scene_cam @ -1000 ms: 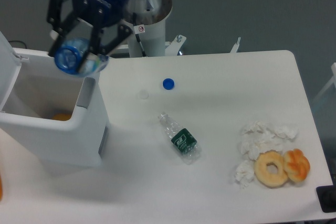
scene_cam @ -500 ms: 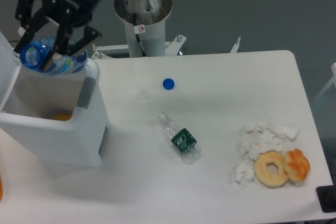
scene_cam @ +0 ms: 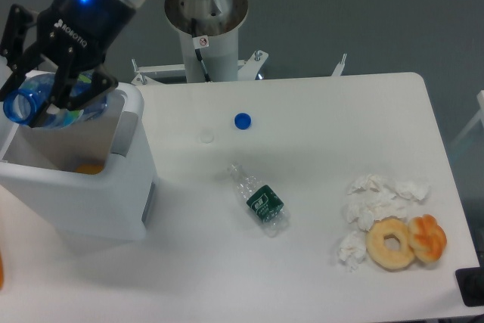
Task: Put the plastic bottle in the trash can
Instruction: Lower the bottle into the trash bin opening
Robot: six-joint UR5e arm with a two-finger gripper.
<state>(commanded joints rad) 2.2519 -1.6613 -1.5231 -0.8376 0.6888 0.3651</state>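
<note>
- End effector (scene_cam: 47,104) is at the upper left of the frame, and its two black fingers (scene_cam: 66,81) are clenched around the plastic bottle (scene_cam: 53,106), which lies on its side between them.
- Compared with one second ago, the arm has carried the bottle leftward: then it hung above the right rear corner of the trash can (scene_cam: 76,179), and now it hangs over the open mouth, near the rear left part.
- The blue neck ring of the bottle points toward the left edge of the frame, and the body looks to be above the rim, not yet inside the can.
- For the task this means, in my judgement, that the carrying part is almost finished; what remains is to release the bottle so that it falls into the can.
- Something orange shows at the bottom of the can, under the bottle.
- Nothing else has moved on the tabletop (scene_cam: 340,126): the small blue cap (scene_cam: 242,120) is at the upper middle, and the thinner clear bottle with a dark green label (scene_cam: 259,200) lies in the center.
- At the lower right are the crumpled white tissues (scene_cam: 374,194) and a doughnut and a bread roll, well apart from the can.
- One risk I see: the bottle sits near the left side of the opening, so it could strike the rim there when dropped.
</note>
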